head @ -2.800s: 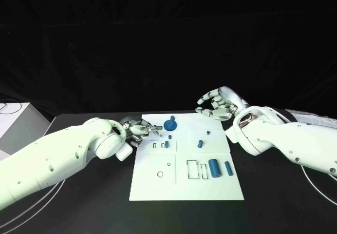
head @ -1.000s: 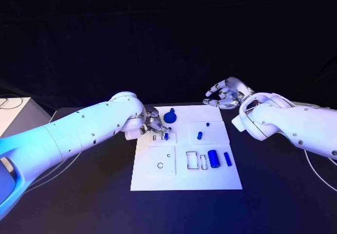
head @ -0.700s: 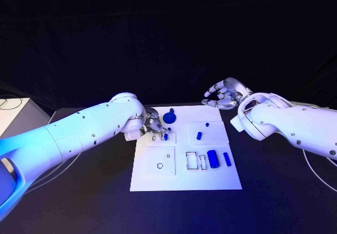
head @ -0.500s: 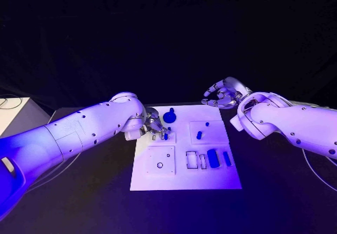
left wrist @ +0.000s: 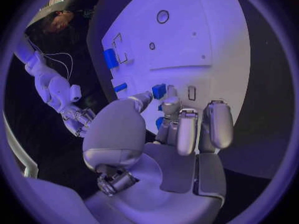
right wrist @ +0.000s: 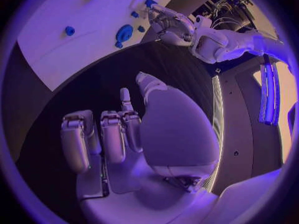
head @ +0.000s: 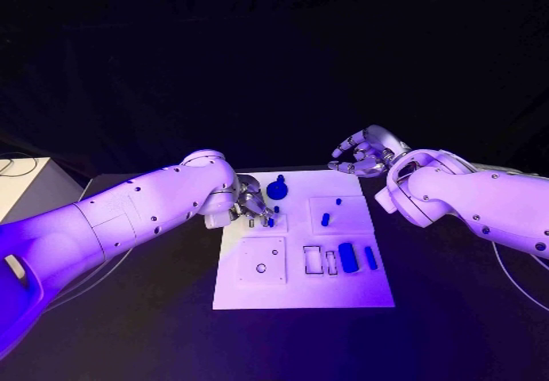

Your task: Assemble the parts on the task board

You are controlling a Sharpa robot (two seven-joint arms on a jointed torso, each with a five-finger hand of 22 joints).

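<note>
Several blue parts are lying on the white task board (head: 303, 290) mid-surface: nearest, a thick cylinder (head: 347, 258) with a slimmer one (head: 370, 256) just beside it; farther back, a small piece (head: 325, 219). Left hand (head: 254, 208) is hovering at the board's left side, fingertips (left wrist: 163, 104) closing around a small blue part (left wrist: 159, 90); whether it is actually grasped, cannot tell. Round knob part (head: 277, 190) is sitting near the far edge. Right hand (head: 364, 155) is hanging beyond the far right corner, fingers curled, holding nothing.

White task board (head: 300, 286) flat mid-table, small blue parts (head: 347, 258) lying and standing on it
</note>
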